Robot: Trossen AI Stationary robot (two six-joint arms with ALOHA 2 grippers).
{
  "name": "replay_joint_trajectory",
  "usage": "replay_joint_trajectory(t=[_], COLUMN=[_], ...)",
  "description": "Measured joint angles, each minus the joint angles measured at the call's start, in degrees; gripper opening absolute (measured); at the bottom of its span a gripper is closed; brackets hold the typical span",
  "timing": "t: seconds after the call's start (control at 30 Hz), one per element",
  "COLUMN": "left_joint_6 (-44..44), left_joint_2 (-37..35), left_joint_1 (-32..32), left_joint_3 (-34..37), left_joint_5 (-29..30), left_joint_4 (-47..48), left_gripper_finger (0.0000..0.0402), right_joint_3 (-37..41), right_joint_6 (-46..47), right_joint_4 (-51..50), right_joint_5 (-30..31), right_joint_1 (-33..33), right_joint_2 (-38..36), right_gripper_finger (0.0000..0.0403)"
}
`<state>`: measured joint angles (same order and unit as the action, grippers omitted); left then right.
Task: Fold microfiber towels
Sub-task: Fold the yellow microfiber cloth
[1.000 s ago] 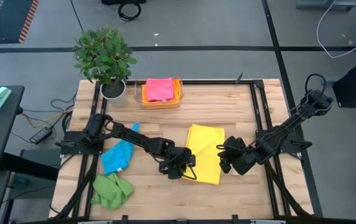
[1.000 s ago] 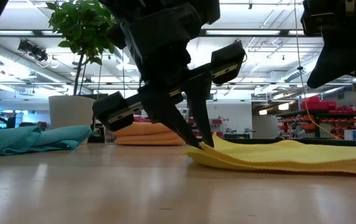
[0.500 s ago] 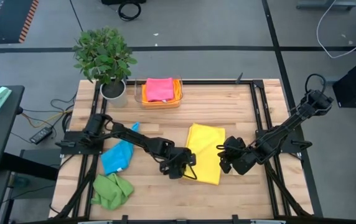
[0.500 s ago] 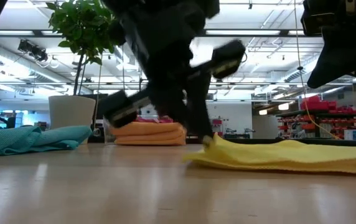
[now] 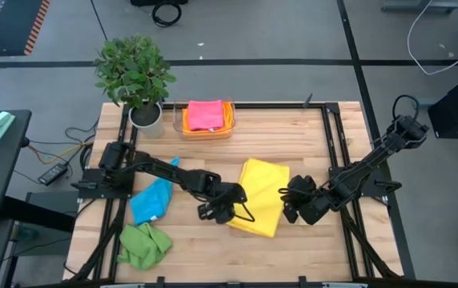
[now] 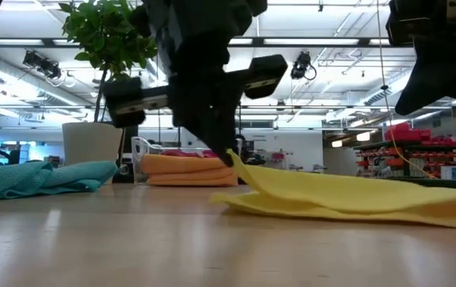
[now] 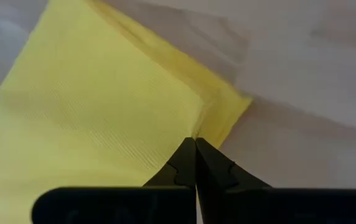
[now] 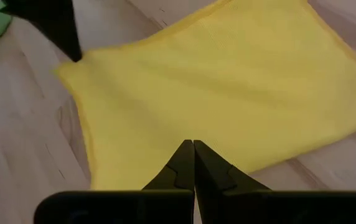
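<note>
The yellow towel (image 5: 263, 200) lies mid-table, folded to a rectangle. My left gripper (image 5: 235, 213) is shut on its near left corner, which stands raised off the wood (image 6: 244, 169). My right gripper (image 5: 288, 210) is shut and hangs above the towel's right edge (image 8: 193, 146), touching nothing. A blue towel (image 5: 150, 200) and a green towel (image 5: 142, 244) lie crumpled at the near left. A pink towel (image 5: 205, 114) rests on folded orange towels in a clear bin at the far edge. My left gripper pinches the yellow towel's near left corner (image 7: 198, 127) between its two fingertips (image 6: 229, 156). The fingers slant down from the table's left. The corner is lifted clear; the cloth slopes down from it to the rest (image 6: 371, 203), which lies flat on the table.
A potted plant (image 5: 135, 74) stands at the far left corner. Black frame rails (image 5: 331, 136) run along the table's left and right sides. Bare wood (image 5: 293, 136) lies beyond the yellow towel and along the near edge.
My left gripper has shut on the yellow towel's near left corner, then risen and drifted a little toward the table's left, rolling as it went. The corner has come up off the table with it; the rest of the towel stays flat.
</note>
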<state>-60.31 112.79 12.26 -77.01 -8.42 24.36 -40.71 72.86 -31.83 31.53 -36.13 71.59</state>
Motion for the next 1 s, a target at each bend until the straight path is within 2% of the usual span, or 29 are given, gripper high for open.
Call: replay_joint_trajectory(t=[0.13,0.37,0.5,0.67,0.87,1.0], left_joint_6=[3.9,6.9,8.1,13.6,16.2,18.1], left_joint_2=[0.4,1.2,1.2,2.4,5.5,6.2], left_joint_1=[1.4,1.8,1.7,1.1,1.0,1.2], left_joint_3=[0.0,0.0,0.0,-0.1,0.0,-0.1], left_joint_5=[-2.8,-3.2,-6.2,-11.2,-12.6,-13.7], left_joint_4=[-0.7,0.1,0.1,0.4,0.7,1.0], left_gripper_finger=[0.0006,0.0005,0.0005,0.0005,0.0005,0.0003], right_joint_3=[0.0,0.0,-0.1,-0.1,0.0,0.0], right_joint_6=[-0.6,-0.3,-0.1,-1.7,-3.7,-2.3], right_joint_4=[-0.6,-1.0,8.5,14.8,24.5,27.4], right_joint_5=[0.2,-0.1,-8.9,-13.3,-22.1,-23.5], right_joint_1=[0.0,0.0,0.4,2.2,4.2,4.2], right_joint_2=[0.0,0.0,1.0,8.7,18.3,22.4], right_gripper_finger=[0.0005,0.0005,0.0005,0.0005,0.0005,0.0005])
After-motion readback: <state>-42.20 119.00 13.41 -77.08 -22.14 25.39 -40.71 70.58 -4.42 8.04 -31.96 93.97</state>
